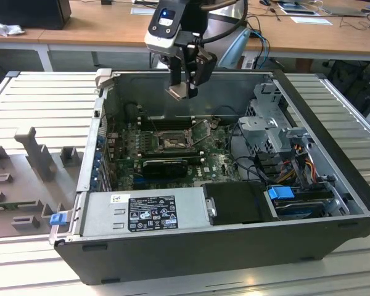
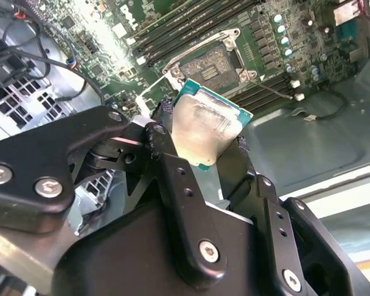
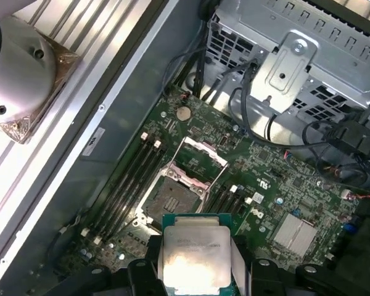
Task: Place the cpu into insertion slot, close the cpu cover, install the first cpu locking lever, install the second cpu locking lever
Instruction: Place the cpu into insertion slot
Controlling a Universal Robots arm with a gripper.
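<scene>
CPU (image 2: 206, 132) clamped by two opposite edges between the black fingers (image 2: 172, 179) of the gripper (image 2: 203, 140), which are spread wide on it. Its pale metal face and green border stand clear beyond the fingertips in both wrist views. In the exterior view the gripper (image 1: 186, 85) hangs above the open computer case (image 1: 203, 259), with the chip (image 1: 177, 92) well apart from the board beneath.

Directly below the fingers lies the insertion slot (image 3: 172, 200), bare. The CPU cover (image 3: 206, 151) is tipped up on the slot's far side, away from the fingertips. Long black memory slots (image 3: 126, 179) flank the slot on the green motherboard (image 3: 277, 185).

Judged from its form, the chip is light, thin and stiff. Its metal face looks smooth and liable to slip, and the slot's contact field is probably delicate. The edges of the green border are therefore the sound place to hold it, as here.
</scene>
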